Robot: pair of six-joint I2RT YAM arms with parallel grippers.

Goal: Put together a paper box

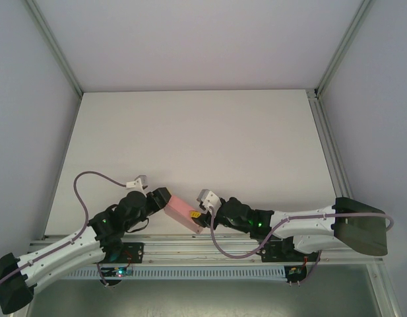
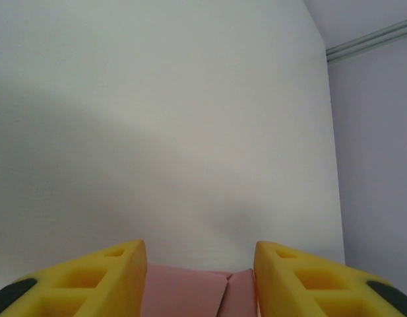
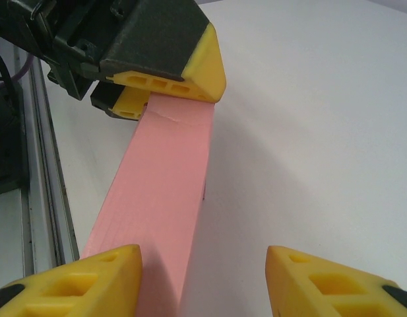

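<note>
The paper box [image 1: 182, 209] is between the two arms, close to the table's [image 1: 190, 132] near edge and a little left of the middle. It is folded into a long, narrow pink block that runs from far-left to near-right. From here I can't quite tell whether it rests on the surface or is lifted clear of it.

The left gripper [image 1: 165, 198] is clamped on the box's far-left end. From the right wrist, one finger [image 3: 167, 49] lies along the top of the card and the other sits beneath it. From the left wrist, pink card fills the gap between the yellow fingers [image 2: 104, 277].

The right gripper [image 1: 202, 218] stands at the near-right end with its jaws apart. The box lies against one finger [image 3: 104, 281], and bare table shows between the card and the other finger.

The metal rail [image 1: 210, 246] runs just nearside of the box. A broad white stretch of table lies toward the far side and out to both sides, up to the frame posts [image 1: 328, 142].
</note>
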